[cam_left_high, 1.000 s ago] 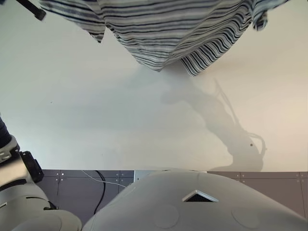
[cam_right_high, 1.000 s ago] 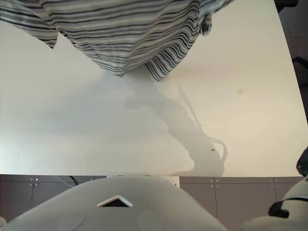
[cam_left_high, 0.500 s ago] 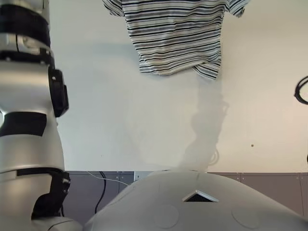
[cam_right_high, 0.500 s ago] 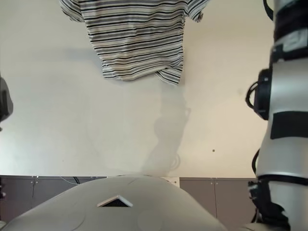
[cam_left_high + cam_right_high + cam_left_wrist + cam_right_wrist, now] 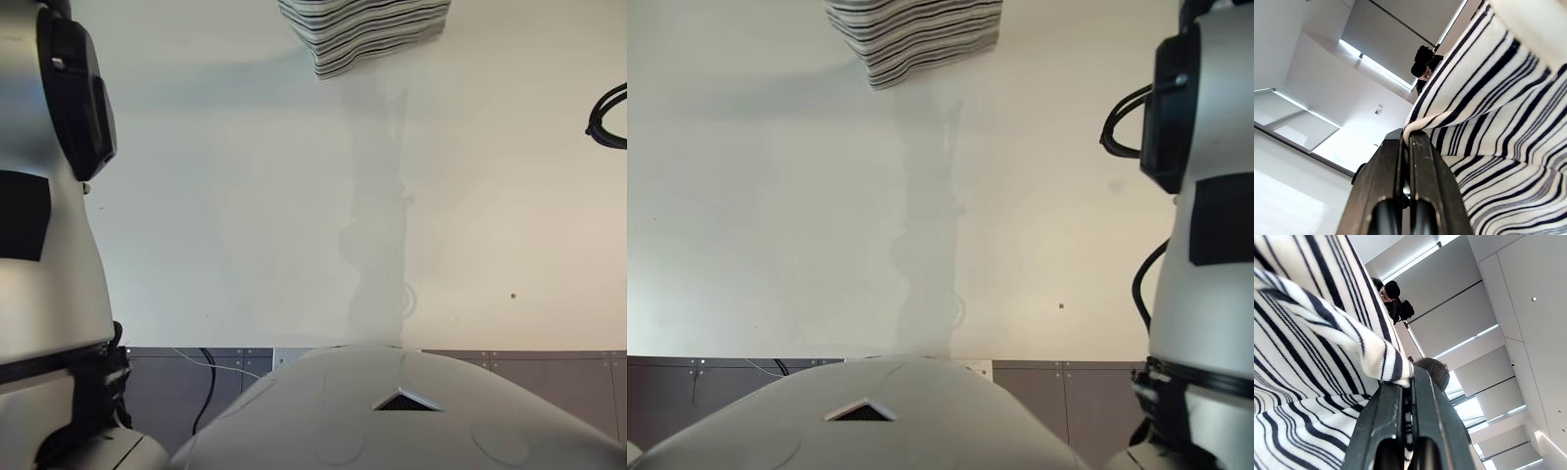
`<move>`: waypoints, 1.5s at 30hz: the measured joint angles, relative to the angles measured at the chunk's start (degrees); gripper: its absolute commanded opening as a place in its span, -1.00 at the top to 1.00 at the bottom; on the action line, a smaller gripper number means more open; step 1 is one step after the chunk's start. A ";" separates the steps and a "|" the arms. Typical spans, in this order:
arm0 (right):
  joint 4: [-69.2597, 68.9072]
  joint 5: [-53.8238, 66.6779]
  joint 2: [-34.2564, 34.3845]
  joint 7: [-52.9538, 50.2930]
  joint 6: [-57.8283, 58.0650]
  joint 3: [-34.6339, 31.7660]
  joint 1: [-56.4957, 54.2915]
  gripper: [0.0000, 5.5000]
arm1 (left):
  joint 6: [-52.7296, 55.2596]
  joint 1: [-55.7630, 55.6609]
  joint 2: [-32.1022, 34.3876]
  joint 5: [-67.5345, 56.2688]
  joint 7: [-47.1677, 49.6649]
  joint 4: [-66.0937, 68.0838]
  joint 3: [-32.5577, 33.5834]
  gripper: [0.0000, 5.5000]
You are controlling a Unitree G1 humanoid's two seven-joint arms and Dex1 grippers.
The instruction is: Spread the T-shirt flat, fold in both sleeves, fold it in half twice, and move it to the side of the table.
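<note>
The black-and-white striped T-shirt [image 5: 364, 29] hangs in the air above the far part of the white table [image 5: 294, 215]; its lower hem shows at the top of both eye views. My left gripper [image 5: 1408, 139] is shut on a bunched edge of the striped T-shirt [image 5: 1488, 93]. My right gripper [image 5: 1406, 374] is shut on another edge of the T-shirt [image 5: 1308, 333]. Both arms are raised, the left arm [image 5: 49, 196] standing tall at the left and the right arm [image 5: 1205, 215] at the right.
The table's front edge [image 5: 294, 348] runs just ahead of me, with dark panels and a white cable [image 5: 211, 370] below it. A small dark speck [image 5: 512, 295] marks the tabletop at the right.
The T-shirt has been moved farther away from me; only its lower hem is still seen now. Both arms have reached further forward at the sides.
</note>
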 measured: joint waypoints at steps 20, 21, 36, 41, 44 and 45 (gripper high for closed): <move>-58.44 31.39 -16.22 49.28 -3.64 -15.80 61.74 0.96 | -22.73 70.90 10.99 -31.54 -34.50 -60.38 12.76 0.96; -62.20 32.46 -17.17 49.99 -2.63 -16.15 65.43 0.96 | -22.03 73.78 11.36 -32.47 -34.81 -64.30 12.91 0.96; -103.26 27.07 -31.58 55.83 1.30 -19.59 109.04 0.96 | -31.19 114.81 24.78 -18.61 -43.58 -91.09 11.32 0.96; -103.54 24.73 -32.81 55.36 -0.29 -19.69 112.27 0.72 | -39.22 116.73 25.78 -11.39 -39.82 -85.33 10.97 0.70; -106.14 26.32 -34.80 57.15 1.37 -21.07 115.67 0.52 | -39.62 116.98 27.77 -12.14 -39.08 -85.32 11.16 0.53; -106.84 27.00 -35.30 57.56 1.98 -21.82 116.67 0.50 | -39.38 117.31 28.37 -14.16 -39.09 -85.79 11.30 0.48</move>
